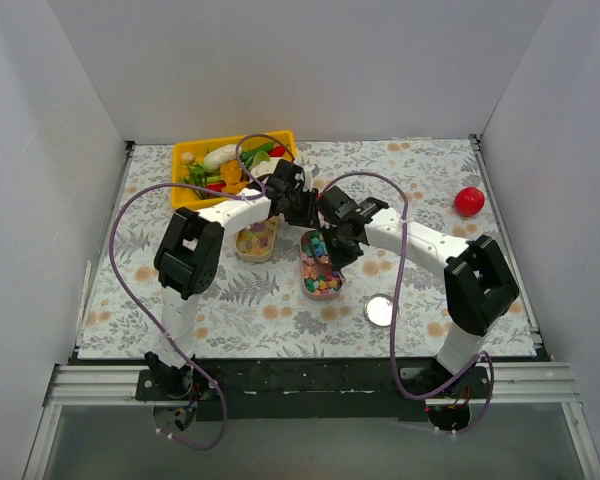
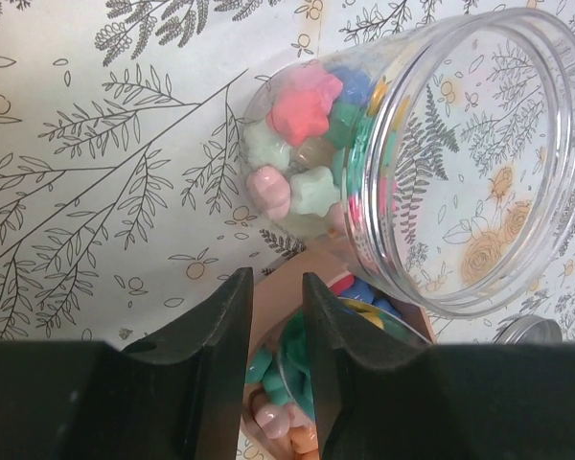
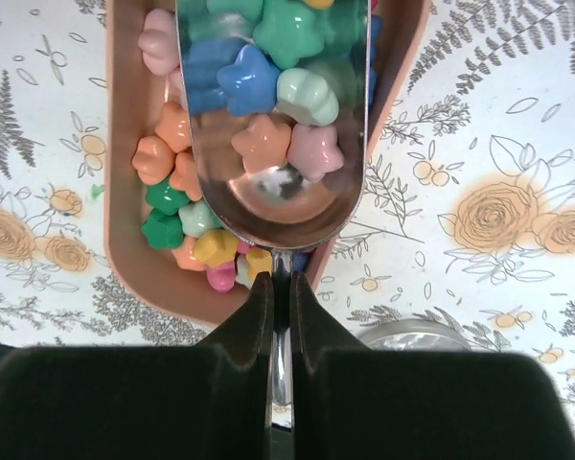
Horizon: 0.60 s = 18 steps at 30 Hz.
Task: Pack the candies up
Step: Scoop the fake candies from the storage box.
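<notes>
White walls on three sides; floral tablecloth; black rail near edge.

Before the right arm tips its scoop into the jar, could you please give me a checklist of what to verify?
1. Load: ok, candies fill the metal scoop.
2. Grip: ok, the right gripper is shut on the scoop's handle.
3. Opening: ok, the jar is uncapped, its lid lying aside.
4. Room in the jar: ok, few candies inside.
5. Hold on the jar by the left gripper: cannot tell.
</notes>
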{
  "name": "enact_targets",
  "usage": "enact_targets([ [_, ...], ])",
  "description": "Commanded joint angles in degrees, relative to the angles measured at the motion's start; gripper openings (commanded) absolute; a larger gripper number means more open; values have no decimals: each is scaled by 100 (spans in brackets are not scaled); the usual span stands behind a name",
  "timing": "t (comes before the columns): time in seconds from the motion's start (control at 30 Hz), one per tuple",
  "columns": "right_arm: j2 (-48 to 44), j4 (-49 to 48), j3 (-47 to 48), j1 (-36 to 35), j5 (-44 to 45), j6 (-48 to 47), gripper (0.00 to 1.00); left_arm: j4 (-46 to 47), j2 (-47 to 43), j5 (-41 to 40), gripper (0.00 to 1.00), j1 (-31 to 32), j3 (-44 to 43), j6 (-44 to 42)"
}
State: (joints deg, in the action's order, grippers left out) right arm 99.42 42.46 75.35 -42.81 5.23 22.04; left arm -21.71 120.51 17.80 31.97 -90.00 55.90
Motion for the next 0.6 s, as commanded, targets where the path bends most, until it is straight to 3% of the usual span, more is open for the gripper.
enact_targets([
  [0.0,-528,174,471,53,154,-60,1,-316,-405,57,27,-67,-211,-9],
  [0.57,-1328,272,252,44,294,-121,1,-430,-845,-66,29,-270,-211,88],
])
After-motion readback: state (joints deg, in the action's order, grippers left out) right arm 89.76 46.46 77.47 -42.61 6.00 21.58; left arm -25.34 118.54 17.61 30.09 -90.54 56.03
